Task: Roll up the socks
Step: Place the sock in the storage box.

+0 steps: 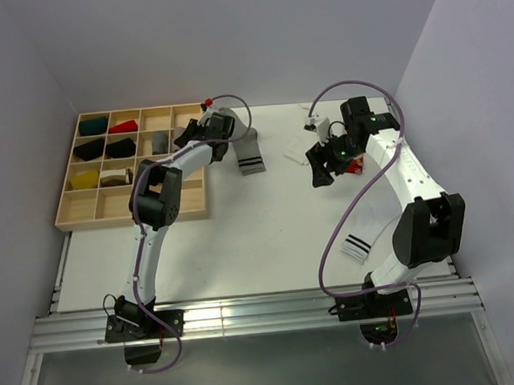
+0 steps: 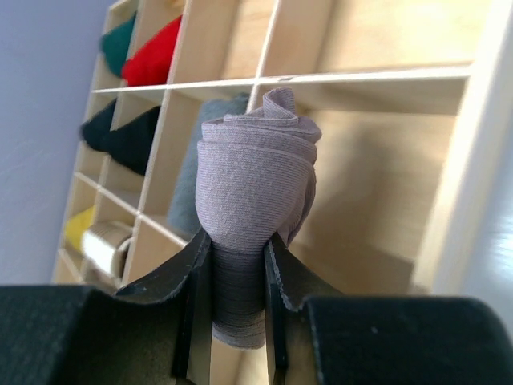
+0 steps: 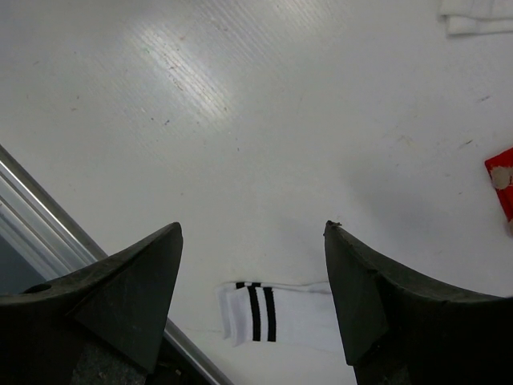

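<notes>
Between the left fingers (image 2: 172, 277) stands a rolled grey sock (image 2: 256, 180).

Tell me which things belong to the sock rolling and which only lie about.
Job: rolled grey knit sock in the left fingers; flat grey sock with dark cuff stripes; flat white sock with black stripes; wooden compartment tray.
Lying about: red rolled sock, green rolled sock, stored in it.
</notes>
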`<action>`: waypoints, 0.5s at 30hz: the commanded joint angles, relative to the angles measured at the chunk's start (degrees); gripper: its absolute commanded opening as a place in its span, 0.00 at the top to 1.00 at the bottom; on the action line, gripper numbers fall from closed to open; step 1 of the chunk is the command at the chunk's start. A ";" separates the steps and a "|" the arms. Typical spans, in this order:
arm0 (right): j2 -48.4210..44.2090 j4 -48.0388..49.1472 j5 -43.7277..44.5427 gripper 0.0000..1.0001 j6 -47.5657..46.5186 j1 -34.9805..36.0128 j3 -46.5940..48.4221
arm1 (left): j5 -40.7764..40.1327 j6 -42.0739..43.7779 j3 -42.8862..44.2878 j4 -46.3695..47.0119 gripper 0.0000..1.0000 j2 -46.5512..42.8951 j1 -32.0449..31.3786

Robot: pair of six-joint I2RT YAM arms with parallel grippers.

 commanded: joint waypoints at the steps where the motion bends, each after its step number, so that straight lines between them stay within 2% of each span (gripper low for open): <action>1: -2.83 1.80 0.79 0.21 -0.41 -0.37 -0.93 | 8.90 -8.71 4.69 -6.68 1.00 1.79 0.14; 5: -3.44 2.15 1.23 0.21 -0.49 -0.37 -1.81 | 15.40 -12.78 7.34 -11.01 1.00 2.76 1.28; 15: -3.97 2.15 1.32 0.22 -0.41 -0.37 -2.34 | 28.15 -17.70 7.17 -15.67 1.00 2.85 3.30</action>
